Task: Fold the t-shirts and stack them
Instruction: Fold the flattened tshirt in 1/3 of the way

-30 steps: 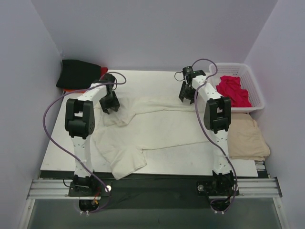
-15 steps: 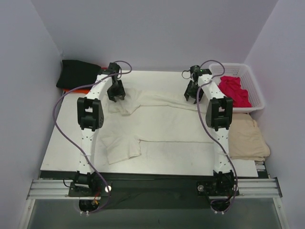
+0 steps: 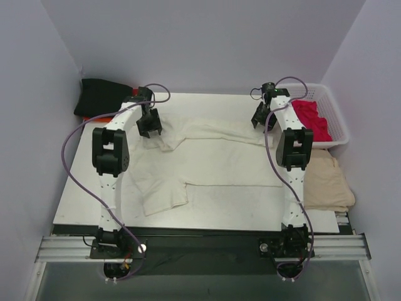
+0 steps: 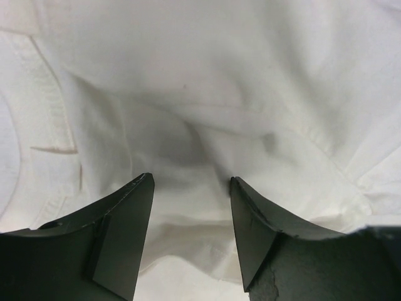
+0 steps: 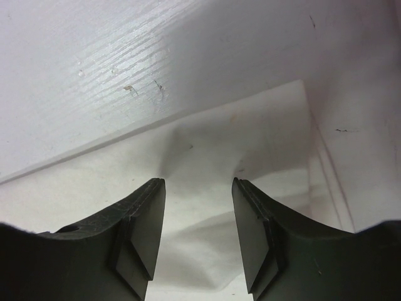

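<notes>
The large cream-white t-shirt (image 3: 213,160) lies spread across the white table (image 3: 250,216), with one sleeve sticking out towards the near left. My left gripper (image 3: 149,125) is open just above its far left part, and wrinkled cloth (image 4: 188,75) lies under the jaws (image 4: 191,182). My right gripper (image 3: 263,119) is open over the shirt's far right corner (image 5: 207,150), its fingertips (image 5: 198,182) apart. A black shirt (image 3: 103,95) lies on an orange-red one (image 3: 91,118) at the back left. A crimson shirt (image 3: 308,119) lies in the basket.
The white lattice basket (image 3: 319,88) stands at the back right. A folded beige cloth (image 3: 326,182) lies off the table's right edge. Purple walls close in at the left, back and right. Bare table (image 5: 94,63) shows beyond the shirt's far edge.
The shirt's left part has moved toward the back. Since half a second ago the right gripper has shifted right and the left a little nearer.
</notes>
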